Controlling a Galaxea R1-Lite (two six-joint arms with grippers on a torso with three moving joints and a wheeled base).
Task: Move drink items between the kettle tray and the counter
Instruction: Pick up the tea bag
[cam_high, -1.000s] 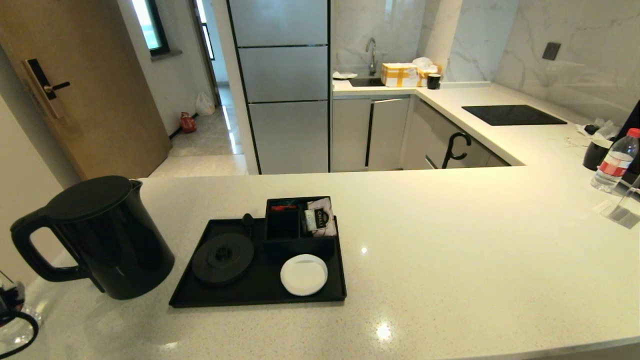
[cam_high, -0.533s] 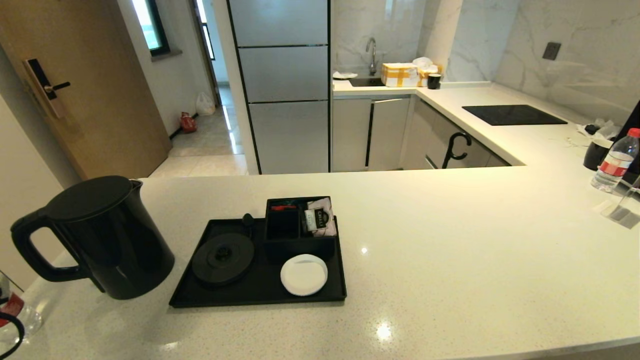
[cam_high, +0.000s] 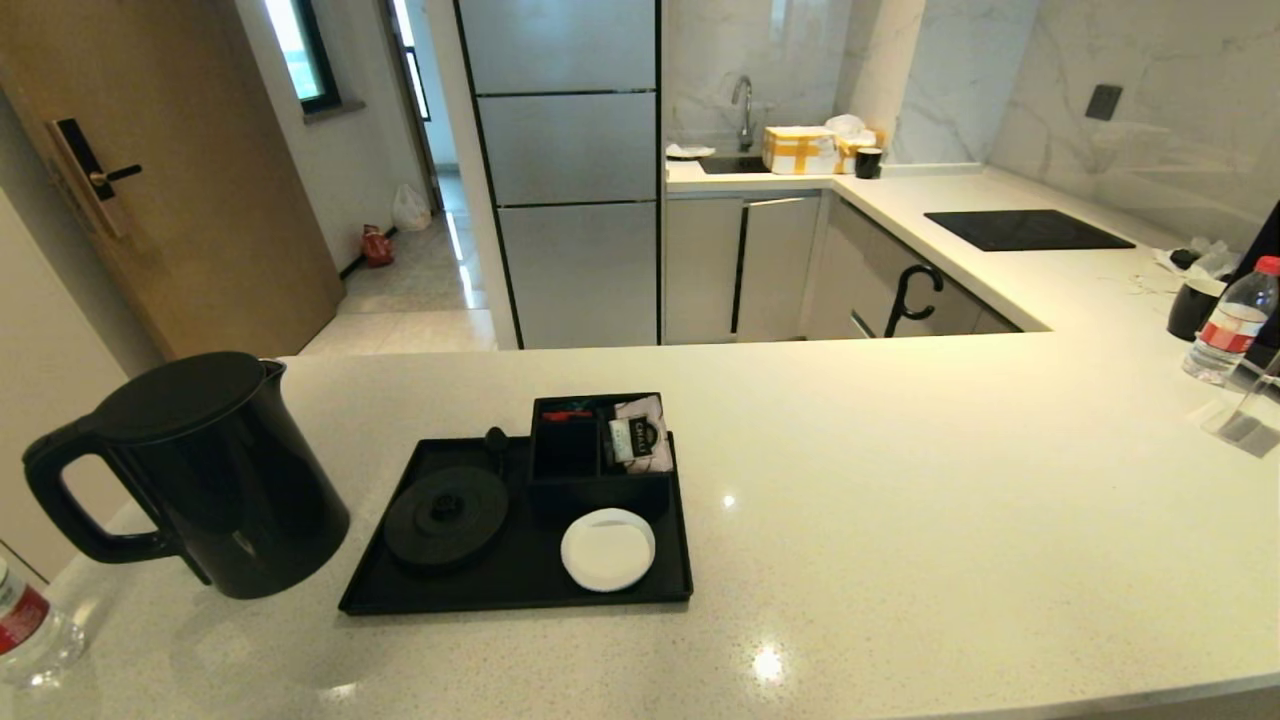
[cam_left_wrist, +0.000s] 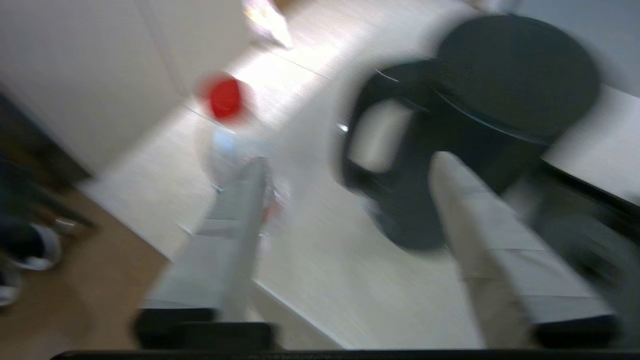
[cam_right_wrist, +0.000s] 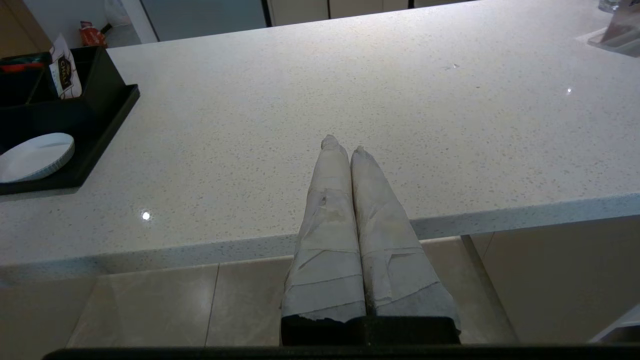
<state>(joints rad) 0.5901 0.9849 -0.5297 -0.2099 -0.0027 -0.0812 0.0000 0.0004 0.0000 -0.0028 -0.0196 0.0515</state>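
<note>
Our left gripper (cam_left_wrist: 345, 200), fingers spread and empty, has left the small clear red-capped water bottle (cam_high: 25, 625) standing on the speckled off-white counter (cam_high: 900, 480), near-left of the tall matte black kettle (cam_high: 200, 470); that placement looks done. Right gripper (cam_right_wrist: 342, 145) parked, closed.

Head high over counter (cam_high: 900, 480), wrists low

L gripper (cam_left_wrist: 345, 165): fingers (cam_left_wrist: 470, 210) standing apart, nothing between them, arm hanging over the counter edge. R gripper (cam_right_wrist: 342, 145): fingers (cam_right_wrist: 327, 200) pressing together, holding nothing, arm sitting parked low at the near side.
</note>
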